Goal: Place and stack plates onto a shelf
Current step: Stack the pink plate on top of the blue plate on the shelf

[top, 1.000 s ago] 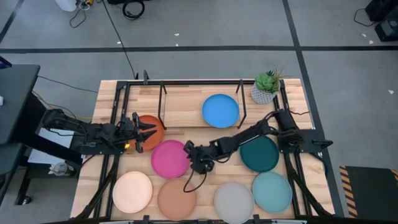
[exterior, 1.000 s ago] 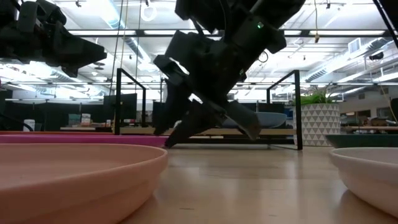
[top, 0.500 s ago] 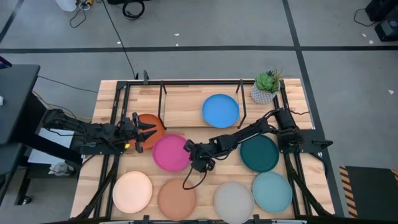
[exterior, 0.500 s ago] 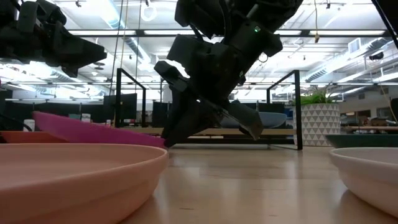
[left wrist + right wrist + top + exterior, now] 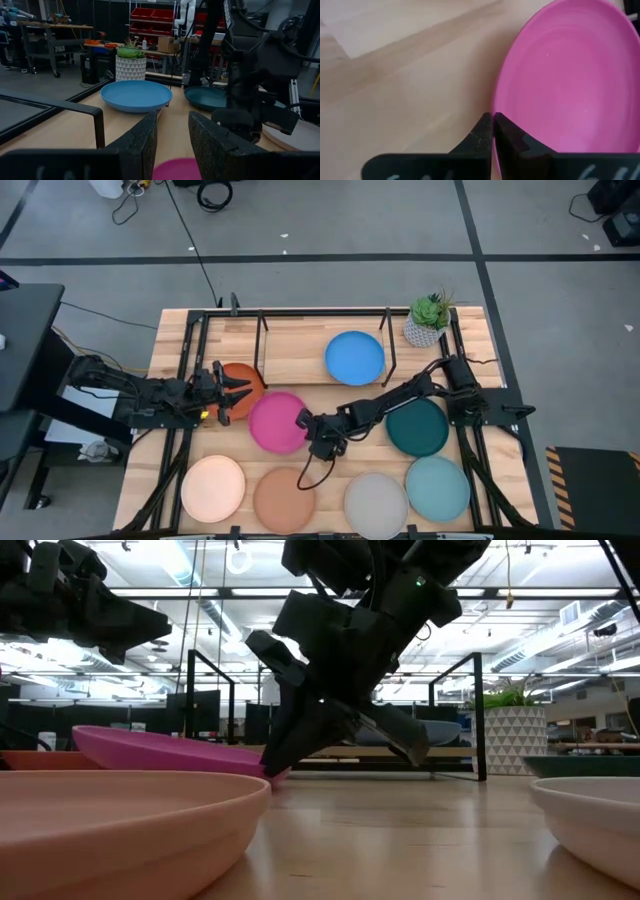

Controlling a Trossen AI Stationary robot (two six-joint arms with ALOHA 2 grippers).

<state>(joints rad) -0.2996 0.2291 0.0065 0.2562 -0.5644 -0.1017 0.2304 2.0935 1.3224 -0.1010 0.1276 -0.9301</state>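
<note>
Right hand (image 5: pixel 303 420) low over mid-surface, clamped on the near-right rim of the magenta plate (image 5: pixel 278 422); fingers (image 5: pixel 485 131) pinched together on that rim in the right wrist view. Magenta plate tilted in the low view (image 5: pixel 170 751), gripped edge down near the surface, far edge raised. Left edge of the magenta plate overlapping or just beside the orange-red plate (image 5: pixel 240 383); cannot tell which.

Left hand (image 5: pixel 235 392) held above the orange-red plate near the left edge of the surface, fingers (image 5: pixel 142 145) apart, nothing between them.

Shelf (image 5: pixel 300 350) along the back edge of the surface, carrying only the blue plate (image 5: pixel 355 357) on its right half. Blue plate lying flat, also seen in the left wrist view (image 5: pixel 136 95).

Dark teal plate (image 5: pixel 417 428) flat on the surface near the right edge, partly under the right forearm. Light teal plate (image 5: pixel 437 488) at the front right corner. Grey-beige plate (image 5: pixel 376 503), brown plate (image 5: pixel 284 500) and cream plate (image 5: pixel 213 488) in a row along the front edge, all flat and apart from each other.

Potted plant (image 5: pixel 428 319) at the back right corner of the surface, just beside the right end of the shelf.
</note>
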